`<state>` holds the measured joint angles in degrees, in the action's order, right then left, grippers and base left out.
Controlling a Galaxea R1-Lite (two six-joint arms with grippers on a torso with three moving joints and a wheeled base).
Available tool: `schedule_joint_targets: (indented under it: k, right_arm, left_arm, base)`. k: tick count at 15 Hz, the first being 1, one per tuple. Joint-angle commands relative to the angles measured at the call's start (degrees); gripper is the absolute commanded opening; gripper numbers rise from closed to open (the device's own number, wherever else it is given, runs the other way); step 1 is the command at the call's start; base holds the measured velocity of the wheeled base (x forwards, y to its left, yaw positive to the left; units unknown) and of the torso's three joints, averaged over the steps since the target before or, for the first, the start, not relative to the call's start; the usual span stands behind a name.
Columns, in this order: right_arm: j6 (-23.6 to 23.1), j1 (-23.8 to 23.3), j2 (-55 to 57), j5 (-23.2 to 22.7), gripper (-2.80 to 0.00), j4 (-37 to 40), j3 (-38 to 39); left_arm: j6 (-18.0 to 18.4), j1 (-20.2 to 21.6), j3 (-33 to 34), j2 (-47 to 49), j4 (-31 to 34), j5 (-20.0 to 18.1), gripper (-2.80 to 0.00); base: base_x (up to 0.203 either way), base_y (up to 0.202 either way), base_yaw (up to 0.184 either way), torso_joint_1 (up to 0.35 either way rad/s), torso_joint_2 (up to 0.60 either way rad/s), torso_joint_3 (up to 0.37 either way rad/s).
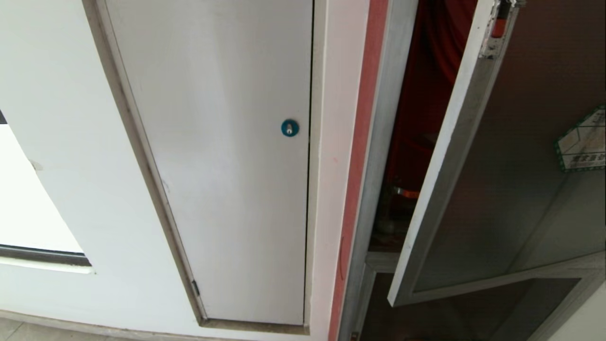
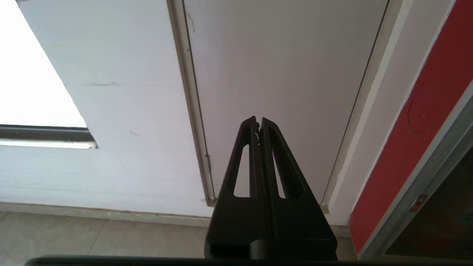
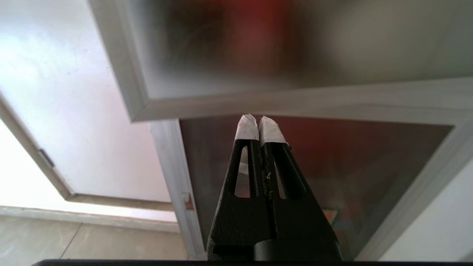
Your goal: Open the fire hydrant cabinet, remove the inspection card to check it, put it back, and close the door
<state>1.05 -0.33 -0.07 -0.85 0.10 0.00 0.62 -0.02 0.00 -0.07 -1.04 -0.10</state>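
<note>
The tall brushed silver metal-framed fire hydrant cabinet [image 1: 378, 156] stands at the right of the head view, its red interior showing through a gap; its large dark tinted glass door in a silver frame [image 1: 502, 189] hangs ajar, with a red latch [image 1: 500, 21] near its top edge and a green-and-white hexagonal sticker [image 1: 584, 142] on the glass; the thin whitish inspection card is nowhere to be seen, presumably deeper inside. To the left is a plain white panel with a blue round lock [image 1: 289, 128], no part of the job.

The left hand [image 2: 258, 120] points at that white panel with its black fingers pressed together and nothing between them; the right hand [image 3: 258, 117], fingertips wrapped in white tape, is likewise closed and empty, just below the bottom rail of the ajar door.

The risks, as I judge them: the gap looks too narrow to reach through, so an arm pushed in now could strike the frame or glass; a closed hand nudging the door edge could as easily swing it shut; the card being unseen, a blind reach may snag the fittings inside; the left hand could take the white panel for the target.
</note>
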Motion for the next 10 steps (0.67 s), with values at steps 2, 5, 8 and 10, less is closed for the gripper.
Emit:
schedule_joint_targets:
  k: [2,5,8,10]
  right_arm:
    - [0.01,-0.02,-0.01,-0.03,-2.80,-0.01,0.00]
    - [0.01,-0.02,-0.01,-0.03,-2.80,-0.01,0.00]
    - [0.01,-0.02,-0.01,-0.03,-2.80,-0.01,0.00]
    - [0.01,-0.02,-0.01,-0.03,-2.80,-0.01,0.00]
  left_arm:
    - [0.08,-0.06,0.35,-0.01,-0.02,0.01,-2.80]
    - [-0.01,-0.01,0.35,-0.01,-0.02,0.01,-2.80]
    - [-0.36,-0.06,0.35,-0.01,-0.02,0.10,-2.80]
    - [-0.36,-0.06,0.35,-0.01,-0.02,0.10,-2.80]
  base:
    - [0.195,0.000,0.002,0.002,0.00,0.007]
    - [0.196,0.000,-0.001,0.001,0.00,0.007]
    - [0.138,0.000,-0.004,0.011,0.01,-0.001]
    - [0.000,0.000,0.000,0.000,0.00,0.000]
